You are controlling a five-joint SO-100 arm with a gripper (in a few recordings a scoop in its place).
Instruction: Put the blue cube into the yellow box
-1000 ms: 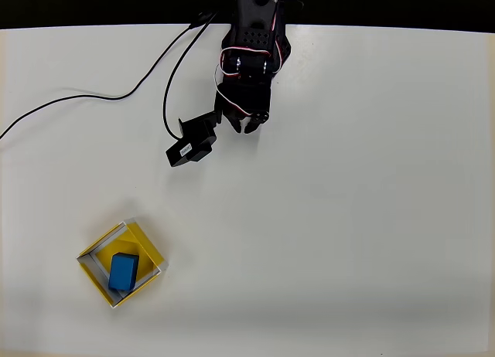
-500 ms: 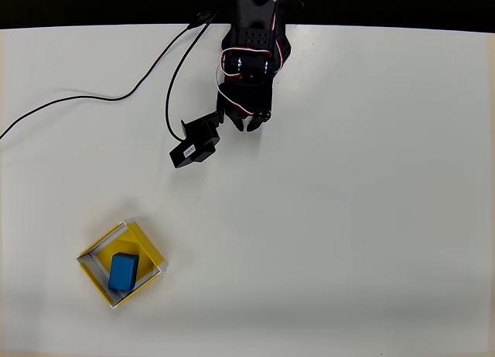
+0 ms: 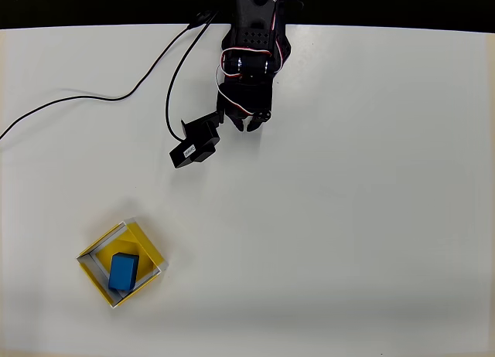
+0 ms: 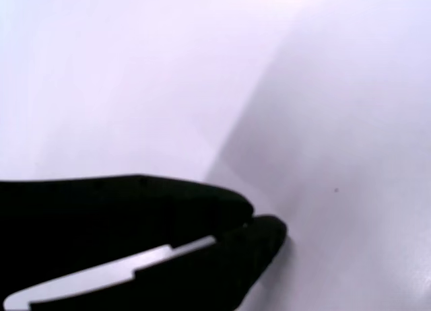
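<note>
The blue cube (image 3: 123,270) lies inside the yellow box (image 3: 148,246), a small open tray at the lower left of the overhead view. The black arm reaches down from the top edge, and my gripper (image 3: 249,123) sits far from the box, up near the table's back. In the wrist view my gripper (image 4: 259,223) is shut with nothing between its black fingers, which hover over bare white table.
A black cable (image 3: 93,96) runs from the arm's base leftward across the back of the white table (image 3: 348,218). A black camera module (image 3: 193,144) juts from the arm to the left of the gripper.
The arm drew back slightly toward its base between the earliest frame and half a second ago. Since then nothing has moved. The cube stays in the box.
</note>
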